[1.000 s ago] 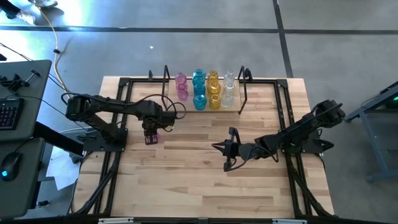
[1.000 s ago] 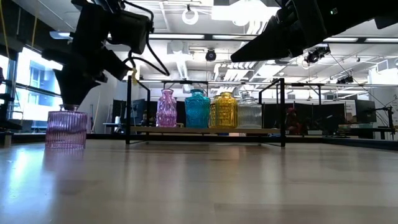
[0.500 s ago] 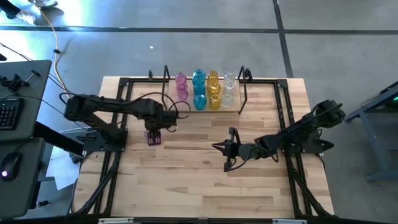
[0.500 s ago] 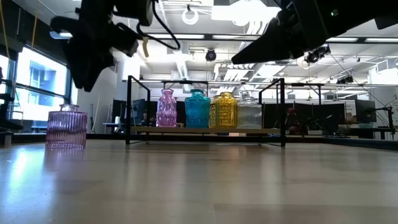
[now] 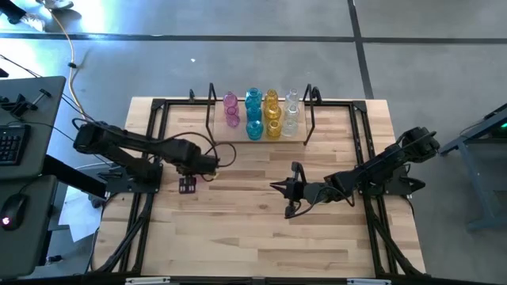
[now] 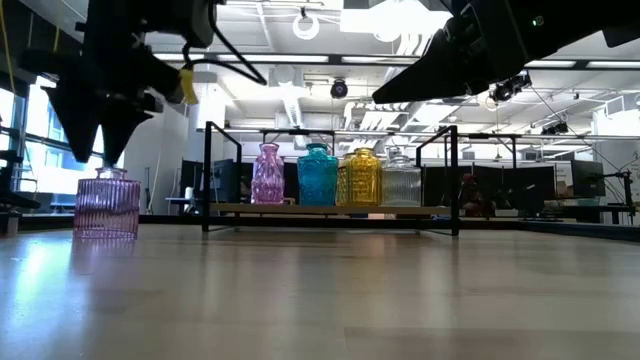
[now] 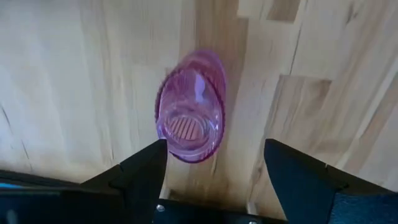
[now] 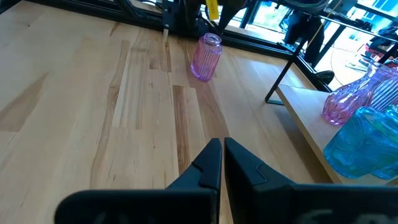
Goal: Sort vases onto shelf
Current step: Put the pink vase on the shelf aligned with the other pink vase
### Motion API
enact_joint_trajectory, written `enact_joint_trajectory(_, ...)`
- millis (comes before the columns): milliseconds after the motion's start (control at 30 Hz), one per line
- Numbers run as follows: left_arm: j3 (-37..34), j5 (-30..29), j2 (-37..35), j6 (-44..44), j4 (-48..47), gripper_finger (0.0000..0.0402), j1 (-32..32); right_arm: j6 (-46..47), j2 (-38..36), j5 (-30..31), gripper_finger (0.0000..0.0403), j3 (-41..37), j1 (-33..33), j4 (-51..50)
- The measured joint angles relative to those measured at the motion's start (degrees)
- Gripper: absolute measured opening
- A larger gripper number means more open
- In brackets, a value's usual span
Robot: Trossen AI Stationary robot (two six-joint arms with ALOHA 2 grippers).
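My wooden table [image 5: 261, 229] carries the black shelf [image 5: 310, 119] at its far edge, with pink, teal-blue, yellow and clear vases [image 5: 263, 115] lined up on it. My left claw [image 5: 188, 184] hangs directly above a lone pink vase [image 6: 107, 203] standing upright on the table's left side, fingers [image 7: 142, 171] spread wide to either side of its mouth and holding nothing. My right claw [image 5: 273, 188] waits mid-table, shut tight and empty.
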Motion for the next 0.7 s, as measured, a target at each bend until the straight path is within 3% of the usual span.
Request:
enact_joint_trajectory(433, -2.1, -1.4, 0.0, 2.2, 5.1, 0.0259, 3.6, 0.0, 0.0, 0.0, 0.0, 0.0, 0.0, -0.1)
enact_joint_trajectory(700, -3.1, -1.9, -0.2, 2.7, 5.1, 0.0228, 5.1, 0.0, 0.0, 0.0, 0.0, 0.0, 0.0, -0.2)
